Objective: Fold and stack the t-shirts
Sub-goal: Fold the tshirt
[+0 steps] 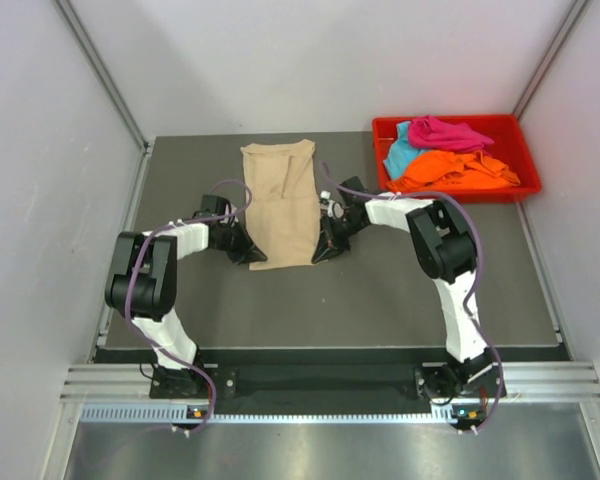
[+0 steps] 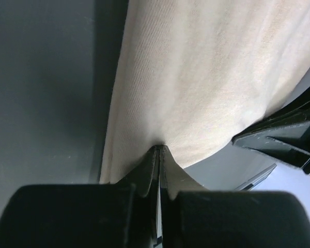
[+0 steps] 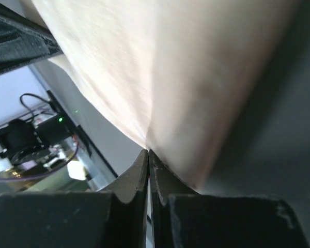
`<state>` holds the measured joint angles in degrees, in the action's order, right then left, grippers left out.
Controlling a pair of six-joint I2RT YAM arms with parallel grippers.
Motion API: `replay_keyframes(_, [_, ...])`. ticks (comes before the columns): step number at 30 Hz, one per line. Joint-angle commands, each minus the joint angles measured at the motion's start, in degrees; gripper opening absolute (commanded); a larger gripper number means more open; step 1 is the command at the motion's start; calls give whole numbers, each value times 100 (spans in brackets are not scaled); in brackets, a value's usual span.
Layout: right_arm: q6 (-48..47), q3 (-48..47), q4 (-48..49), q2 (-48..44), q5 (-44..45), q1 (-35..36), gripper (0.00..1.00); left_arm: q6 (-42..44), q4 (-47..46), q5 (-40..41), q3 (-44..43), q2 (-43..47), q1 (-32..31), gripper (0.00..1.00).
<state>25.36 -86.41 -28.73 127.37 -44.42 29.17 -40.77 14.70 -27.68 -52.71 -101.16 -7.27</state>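
Observation:
The beige t-shirt [image 1: 282, 200] lies as a long folded strip in the middle of the dark table. My left gripper [image 1: 252, 255] is shut on its near left corner, and the beige t-shirt fills the left wrist view [image 2: 206, 77] above the closed gripper [image 2: 159, 149]. My right gripper [image 1: 325, 252] is shut on its near right corner, and the cloth rises from the gripper [image 3: 148, 152] in the right wrist view [image 3: 186, 67]. The magenta-pink t-shirt [image 1: 450, 132], the orange t-shirt [image 1: 455, 170] and the teal-blue t-shirt [image 1: 402, 152] lie bunched in the red tray [image 1: 528, 170].
The red tray stands at the table's back right corner. White walls close in the table [image 1: 380, 290] on three sides. The right gripper shows at the right edge of the left wrist view [image 2: 284, 137].

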Motion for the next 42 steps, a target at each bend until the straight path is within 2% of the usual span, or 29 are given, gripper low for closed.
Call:
replay_keyframes(1, [-374,589,175,-221,232,-385,0,333,60,852,287,-264,32,0])
replay_keyframes(6, [-594,1616,263,-818,478,-833,0,491,182,791,560,87,41,0])
replay_keyframes(7, [-638,1723,237,-1167,548,-886,0,518,278,756,560,219,32,0])
replay_keyframes(9, [-743,1977,97,-1703,793,-878,2,535,567,694,560,763,24,6])
replay_keyframes(10, [-726,2066,87,-1855,847,-878,7,535,682,677,542,1209,32,18])
replay_keyframes(12, [-499,2425,340,-2302,883,-852,16,483,1024,781,516,1607,32,33])
replay_keyframes(13, [-323,2575,568,-2418,865,-825,34,448,1113,817,516,1948,32,38])
replay_keyframes(14, [87,2733,1153,-2523,830,-782,41,352,1192,843,533,2099,32,46])
replay_keyframes(15, [265,2952,1420,-2568,769,-651,52,281,1193,869,568,2214,32,48])
replay_keyframes(18, [820,2964,2028,-2376,952,-308,63,-61,1009,905,919,2400,41,53])
replay_keyframes(22, [1400,2928,2556,-2112,1295,-113,63,-501,491,843,1463,2128,76,52])
replay_keyframes(26, [1831,2893,2697,-2023,1700,-43,62,-843,192,1115,1588,1890,94,51])
replay_keyframes(31, [2173,2849,2697,-1953,2051,36,53,-1152,147,1344,1562,1566,112,52])
replay_keyframes(42, [2763,2981,3189,-1619,1964,89,43,-1723,218,1854,1500,1275,190,55])
